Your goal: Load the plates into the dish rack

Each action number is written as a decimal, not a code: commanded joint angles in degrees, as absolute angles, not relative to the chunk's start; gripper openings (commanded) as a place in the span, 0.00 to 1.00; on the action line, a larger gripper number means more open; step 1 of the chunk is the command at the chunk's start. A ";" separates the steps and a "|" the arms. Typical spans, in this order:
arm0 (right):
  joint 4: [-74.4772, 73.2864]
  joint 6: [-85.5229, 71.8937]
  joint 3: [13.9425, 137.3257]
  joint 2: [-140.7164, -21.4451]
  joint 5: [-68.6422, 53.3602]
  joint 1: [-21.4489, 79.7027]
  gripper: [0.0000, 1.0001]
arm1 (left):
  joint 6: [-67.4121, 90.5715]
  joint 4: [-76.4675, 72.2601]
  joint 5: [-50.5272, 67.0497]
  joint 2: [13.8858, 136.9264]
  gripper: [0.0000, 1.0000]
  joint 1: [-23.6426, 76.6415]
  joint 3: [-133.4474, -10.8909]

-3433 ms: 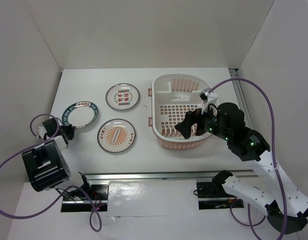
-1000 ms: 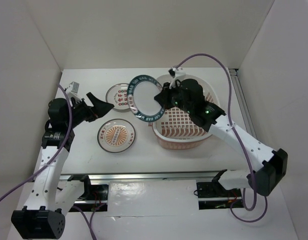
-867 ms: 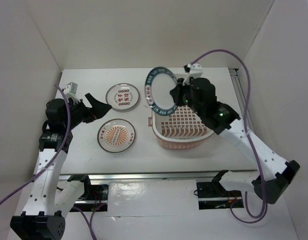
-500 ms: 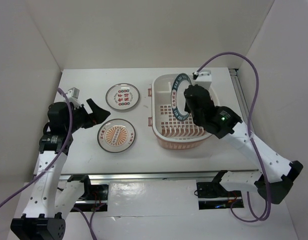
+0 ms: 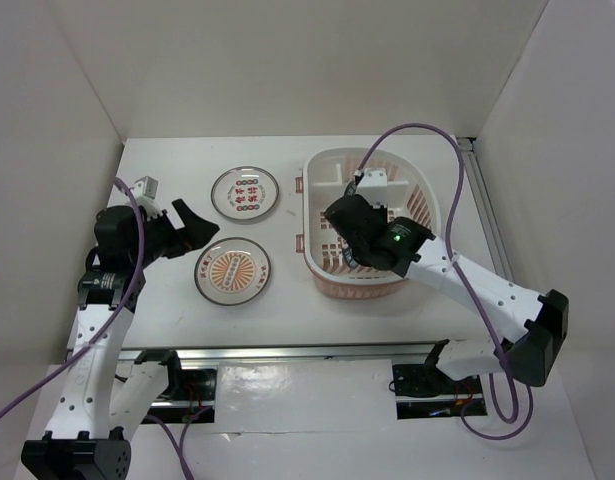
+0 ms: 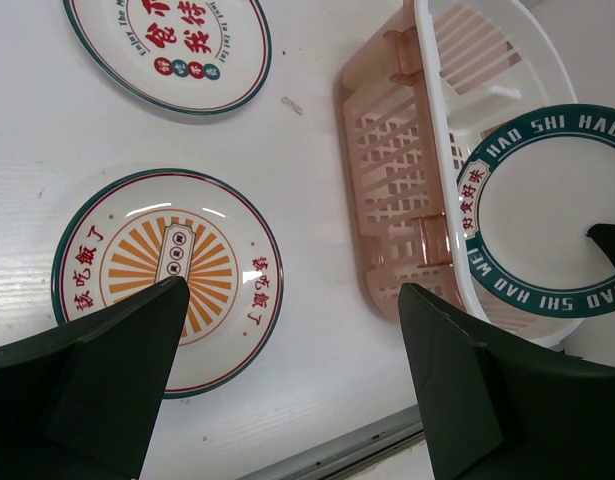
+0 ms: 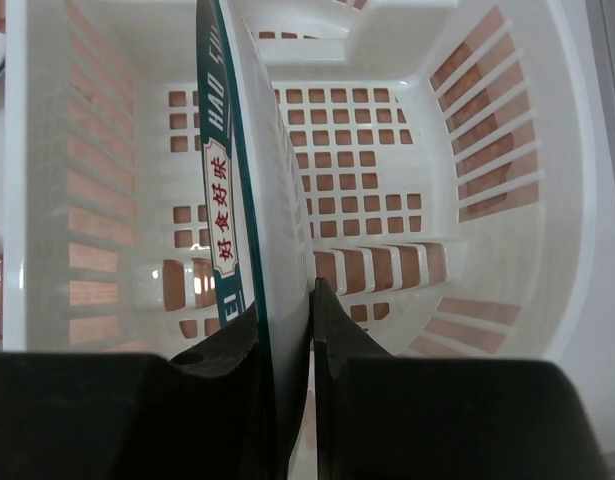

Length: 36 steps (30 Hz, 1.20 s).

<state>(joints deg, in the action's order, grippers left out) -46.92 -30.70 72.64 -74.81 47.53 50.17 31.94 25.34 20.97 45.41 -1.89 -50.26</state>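
Right fingers (image 7: 332,335) are clenched on the rim of the teal-rimmed plate (image 7: 249,200), one finger on each face. The plate stands on edge beyond the fingertips, inside the dish rack (image 7: 487,150); contact with its base cannot be told. Left fingers (image 6: 117,350) are spread wide, grasping nothing. The sunburst plate (image 6: 172,262) lies flat on the bench (image 6: 307,200) beneath one fingertip.

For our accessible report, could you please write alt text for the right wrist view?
The right claw grips the teal-rimmed plate by its edge, holding it upright inside the dish rack, over the perforated base.
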 commanded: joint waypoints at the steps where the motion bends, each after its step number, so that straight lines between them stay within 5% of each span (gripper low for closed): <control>1: -47.64 -34.89 73.48 -76.02 52.12 50.54 0.00 | 30.94 24.08 20.13 44.12 1.00 -1.76 -50.54; 36: -50.89 -40.87 71.37 -81.47 53.09 52.82 0.00 | 30.94 25.14 19.07 43.59 1.00 -1.76 -50.54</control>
<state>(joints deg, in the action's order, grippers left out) -53.28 -39.62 71.44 -81.14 50.70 52.31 31.66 26.22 19.33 44.53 -1.89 -50.24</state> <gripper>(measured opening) 0.180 0.997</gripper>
